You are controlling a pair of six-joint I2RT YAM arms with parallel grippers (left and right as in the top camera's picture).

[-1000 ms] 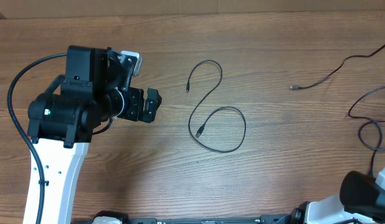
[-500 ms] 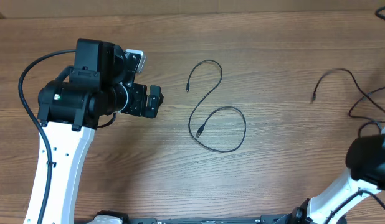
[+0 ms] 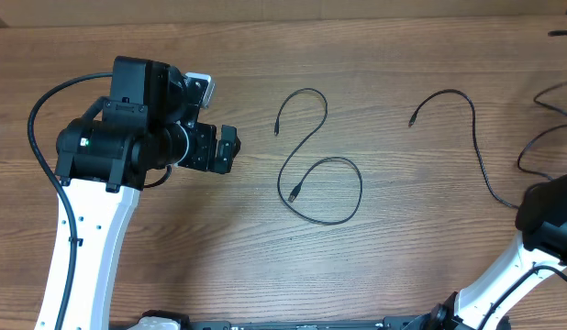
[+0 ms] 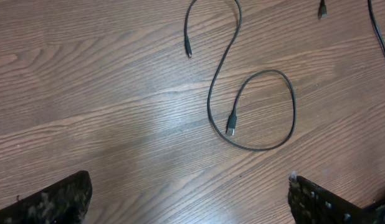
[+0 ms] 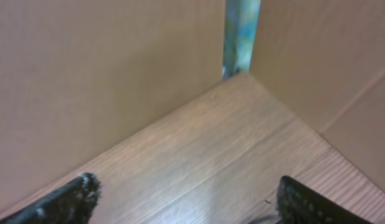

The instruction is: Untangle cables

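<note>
On the wooden table (image 3: 173,266), the left hand (image 3: 227,150) is hovering with its fingers (image 4: 52,200) spread wide apart and nothing between them. Just to the right of that hand, and ahead of it in the wrist view, the first cable (image 3: 305,140) is lying loose and well clear of the fingertips. It is running in an S-shaped curve from one small plug near the top, then closing into an open loop with its other plug resting inside. Farther right of the left hand, and apart from the first cord, a second cable (image 3: 474,137) is arching from its free plug and trailing down toward the dark body of the right arm (image 3: 550,215), where its end is passing out of sight. More thin black cord (image 3: 533,154) is looping at the table's right edge, beside that arm. The right hand (image 5: 186,205) is hidden in the overhead view. In its own camera its fingers (image 5: 58,200) are standing wide apart, empty, and pointing at bare wood and the tan cardboard walls (image 5: 86,74) in the corner.
</note>
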